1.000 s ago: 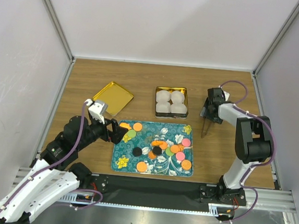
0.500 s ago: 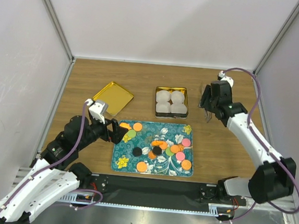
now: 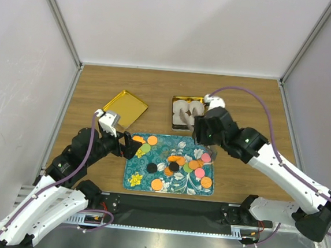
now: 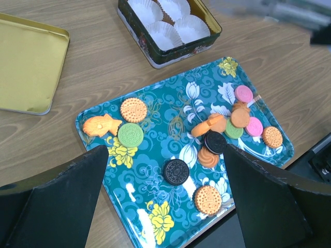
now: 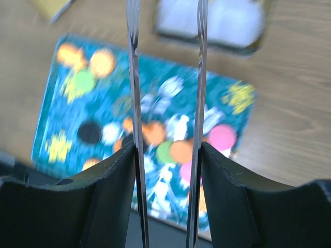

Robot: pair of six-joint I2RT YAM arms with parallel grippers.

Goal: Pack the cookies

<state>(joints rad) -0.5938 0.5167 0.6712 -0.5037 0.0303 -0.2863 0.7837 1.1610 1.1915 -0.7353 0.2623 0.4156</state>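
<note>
Several cookies lie on the teal flowered tray (image 3: 137, 181): orange (image 3: 152, 140), black (image 3: 152, 167), pink (image 3: 206, 157) and green ones. The left wrist view shows a black cookie (image 4: 176, 171), a green one (image 4: 130, 135) and an orange fish-shaped one (image 4: 101, 125). My left gripper (image 3: 130, 147) is open and empty, above the tray's left edge (image 4: 165, 151). My right gripper (image 3: 203, 131) is shut on thin metal tongs (image 5: 133, 103) and hovers over the tray's far right part, above the cluster of cookies (image 5: 166, 155).
A dark tin (image 3: 174, 122) holding white paper cups (image 3: 181, 109) stands just behind the tray, partly under the right arm. Its gold lid (image 3: 124, 107) lies at the back left. Walls enclose the table on three sides.
The right arm has swung from the table's right side leftward, over the tin and the tray's far right part, carrying the tongs. The left arm has not moved.
</note>
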